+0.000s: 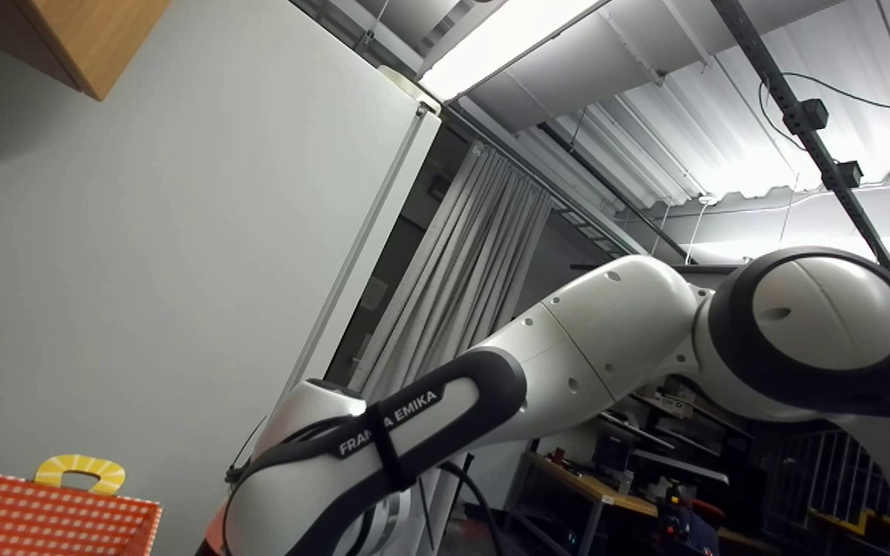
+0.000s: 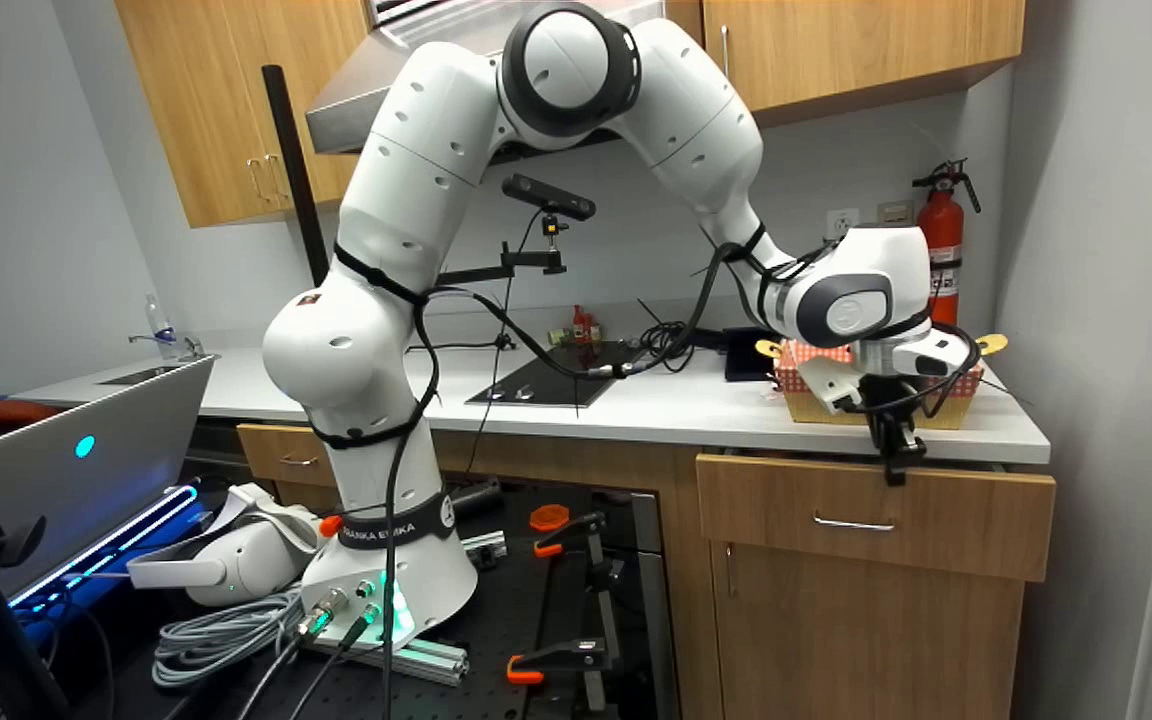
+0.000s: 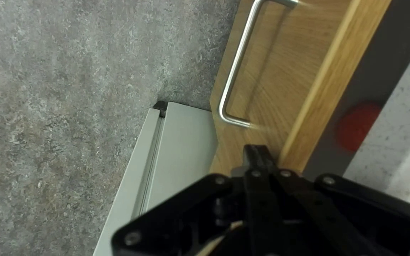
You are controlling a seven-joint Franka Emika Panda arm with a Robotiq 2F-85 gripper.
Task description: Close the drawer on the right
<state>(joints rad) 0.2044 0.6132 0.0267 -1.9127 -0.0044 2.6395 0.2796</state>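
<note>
The drawer (image 2: 926,505) sits at four o'clock in an exterior view. It sticks out a bit, so the job isn't done. The gripper (image 3: 256,148) is pinched together on nothing, right by the drawer. A push inward seems left to do.

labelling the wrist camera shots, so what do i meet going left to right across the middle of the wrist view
Mottled grey floor, pale panel, metal drawer handle, wooden drawer edge, blurred red thing, speckled white countertop.
</note>
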